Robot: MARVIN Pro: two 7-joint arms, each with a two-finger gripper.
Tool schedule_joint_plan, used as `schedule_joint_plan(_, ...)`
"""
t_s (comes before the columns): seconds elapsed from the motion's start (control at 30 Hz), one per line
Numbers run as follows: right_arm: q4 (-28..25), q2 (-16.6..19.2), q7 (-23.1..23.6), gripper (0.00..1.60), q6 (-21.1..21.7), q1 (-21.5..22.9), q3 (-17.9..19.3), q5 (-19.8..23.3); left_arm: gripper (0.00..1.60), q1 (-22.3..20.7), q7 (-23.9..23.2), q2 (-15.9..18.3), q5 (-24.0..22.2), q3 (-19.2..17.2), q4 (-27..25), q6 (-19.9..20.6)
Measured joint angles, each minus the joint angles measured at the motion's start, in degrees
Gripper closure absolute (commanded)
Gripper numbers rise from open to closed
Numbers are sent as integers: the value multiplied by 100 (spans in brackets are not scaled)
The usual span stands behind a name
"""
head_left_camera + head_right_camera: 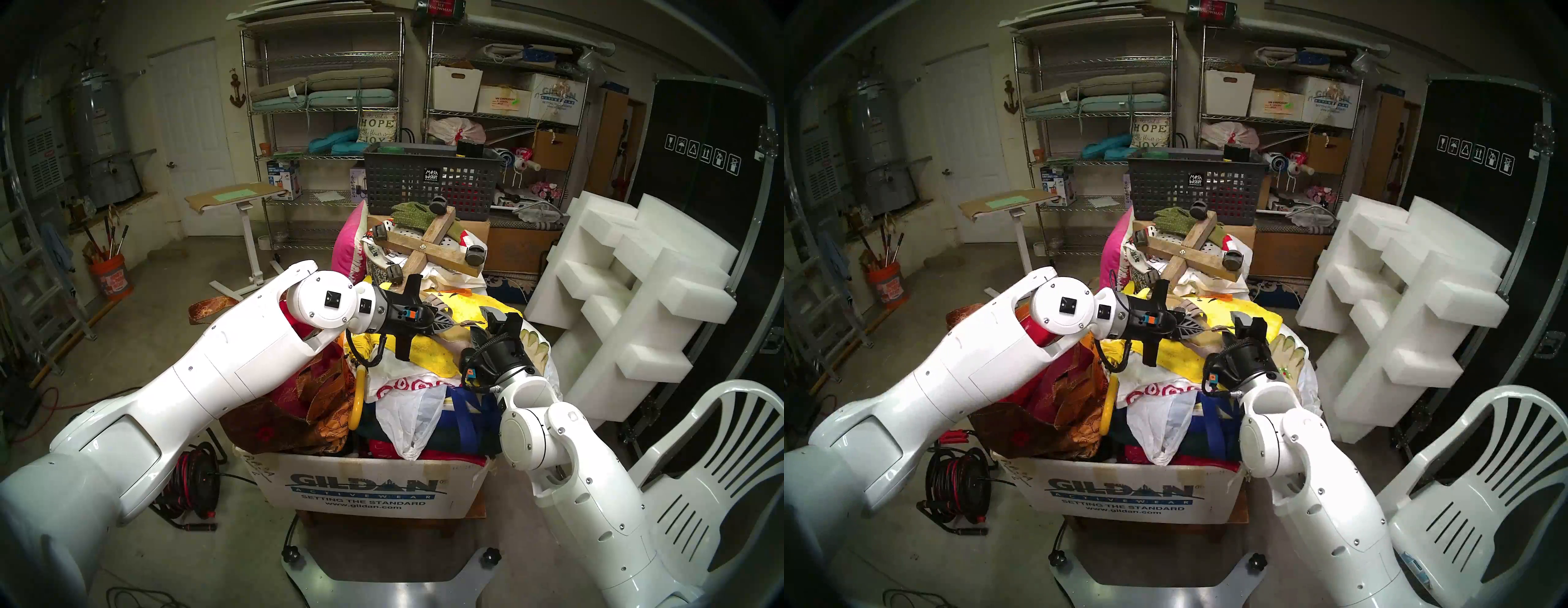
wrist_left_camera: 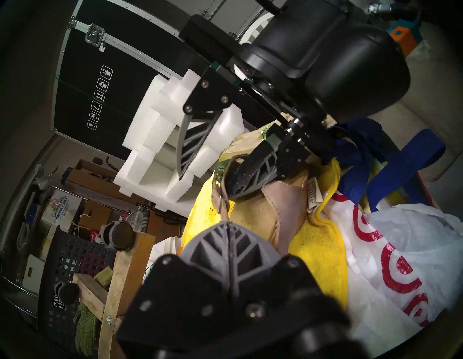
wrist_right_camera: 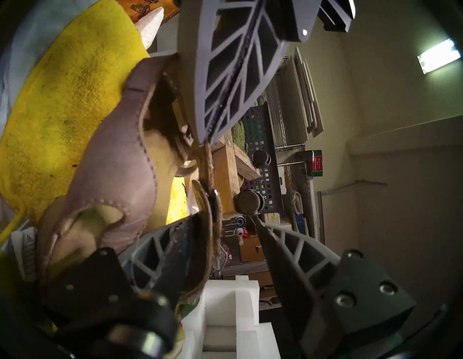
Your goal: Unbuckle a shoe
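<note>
**Clerk:** Tan leather item, one: the shoe [image 2: 265,213], lying on a yellow towel [image 2: 315,240] atop the heaped cardboard box [image 1: 369,488], between both grippers.

**Checker:** Grippers?

**Clerk:** Left gripper [image 2: 229,223]: fingers pressed together, pinching the thin ankle strap [image 3: 207,165] near its end. Right gripper [image 3: 235,218]: fingers apart, one lying along the strap loop, the other clear of it.

**Checker:** Progress?

**Clerk:** Partial, by my judgement. Strap gripped and drawn taut; a small metal ring [image 2: 221,200] shows on it. Release of the buckle not confirmed.

**Checker:** Obscured?

**Clerk:** Buckle pin hidden behind fingers; toe ornament not visible; head views show little of the shoe.
</note>
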Motion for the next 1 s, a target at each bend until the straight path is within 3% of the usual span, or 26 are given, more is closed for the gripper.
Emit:
schedule_joint_plan(0.3, 5, -119, 140, 47, 81, 38, 13, -6, 160, 70, 69, 129, -53, -2, -132, 45)
schedule_joint_plan(0.53, 62, -194, 233, 53, 196, 118, 132, -23, 160, 118, 78, 353, -101, -71, -280, 100)
schedule_joint_plan(0.87, 110, -227, 336, 45, 311, 188, 243, -62, 160, 242, 82, 666, -145, -155, -439, 198)
schedule_joint_plan(1.0, 59, -228, 340, 41, 314, 177, 244, -68, 152, 268, 90, 693, -226, -192, -470, 199)
